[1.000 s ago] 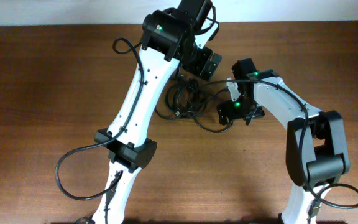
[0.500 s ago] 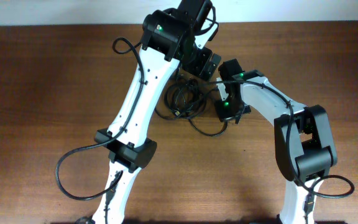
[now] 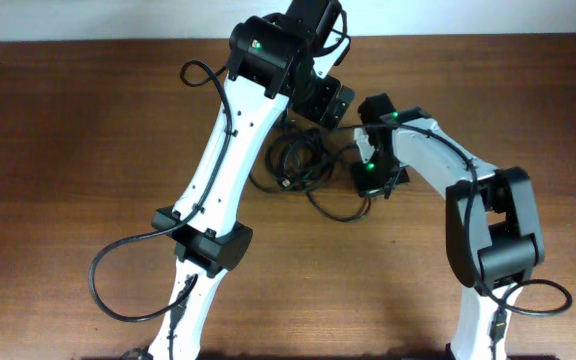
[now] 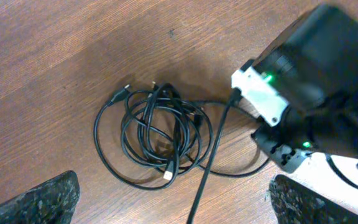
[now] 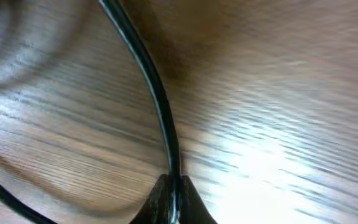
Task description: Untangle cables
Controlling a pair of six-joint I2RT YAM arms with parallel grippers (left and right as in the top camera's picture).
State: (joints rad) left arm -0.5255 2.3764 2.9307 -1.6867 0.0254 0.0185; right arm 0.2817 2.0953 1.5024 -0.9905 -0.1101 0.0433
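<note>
Thin black cables [image 3: 293, 160] in a loose tangle of overlapping loops, flat on the brown wooden bench [image 3: 68, 150], towards the far middle between the two arms. From the left wrist, same tangle plain to see: several rings laid over one another, small plugs [image 4: 168, 177] poking out at the upper left and at the lower edge, one long strand trailing off to the right towards the other arm. Left gripper [image 4: 176, 208] spread wide, hanging above the tangle and touching nothing, its two fingers [image 4: 42, 199] at the bottom corners of that view. Right gripper [image 5: 169, 202] down low at the bench just right of the tangle, pressed together and pinching a single black strand curving up and away across the wood grain. Rest of that close view blurred.
</note>
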